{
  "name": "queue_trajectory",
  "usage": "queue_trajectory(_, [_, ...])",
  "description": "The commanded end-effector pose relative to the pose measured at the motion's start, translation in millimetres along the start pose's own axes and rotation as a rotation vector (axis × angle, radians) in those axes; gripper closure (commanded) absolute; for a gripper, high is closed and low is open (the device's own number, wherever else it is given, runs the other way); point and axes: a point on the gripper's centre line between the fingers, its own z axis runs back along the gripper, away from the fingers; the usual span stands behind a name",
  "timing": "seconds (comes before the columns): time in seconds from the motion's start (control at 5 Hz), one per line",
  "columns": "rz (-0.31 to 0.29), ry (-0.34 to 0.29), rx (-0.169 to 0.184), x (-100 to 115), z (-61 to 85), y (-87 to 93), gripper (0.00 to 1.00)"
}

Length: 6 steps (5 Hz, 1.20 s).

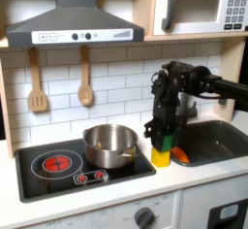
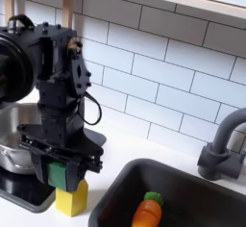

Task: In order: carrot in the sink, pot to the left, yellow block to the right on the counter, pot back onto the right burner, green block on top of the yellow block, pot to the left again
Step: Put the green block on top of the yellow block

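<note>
Two small cubes stack: black gripper (image 2: 60, 166) clenches bright green block (image 2: 59, 175) atop bright yellow block (image 2: 70, 199) on pale cream counter (image 1: 208, 175)

A wooden spatula (image 1: 37, 82) and spoon (image 1: 85, 80) hang under the range hood.

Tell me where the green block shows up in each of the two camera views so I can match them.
First exterior view: the green block sits right of centre, between the fingers, on the yellow block, right of the pot.
Second exterior view: the green block is at lower left, atop the yellow block.
Shared landmark: the carrot in the sink.
</note>
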Motion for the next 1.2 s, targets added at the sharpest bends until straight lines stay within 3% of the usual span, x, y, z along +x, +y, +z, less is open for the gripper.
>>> queue_trajectory(0.0, [0.001,0.001,0.01,-1,-4.9,0.3,1.0])
queue_trajectory(1.0, [0.016,-0.003,0.005,11,-7.2,-10.4,1.0])
